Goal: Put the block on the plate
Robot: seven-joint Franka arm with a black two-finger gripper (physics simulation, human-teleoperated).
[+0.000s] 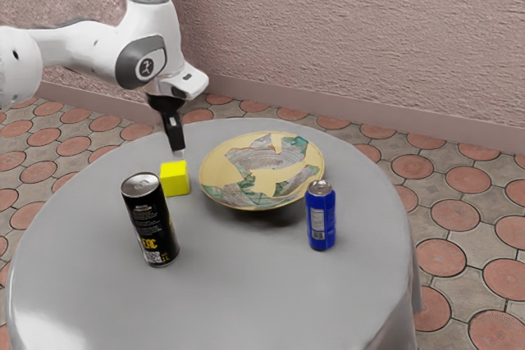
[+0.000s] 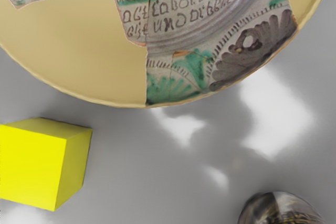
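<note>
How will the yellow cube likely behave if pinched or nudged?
With crisp edges, the yellow cube looks rigid and probably won't squash. Its flat faces should pinch evenly. Flat on the gray tablecloth, it would likely slide, not roll.

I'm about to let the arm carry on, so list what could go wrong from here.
The gripper might nudge the yellow block while coming down, as it hangs close above it. A low sideways move could topple the tall black can standing near the block. The plate's rim stands up off the table, so a block carried too low may bump it, and one released on the edge could tip the plate.
</note>
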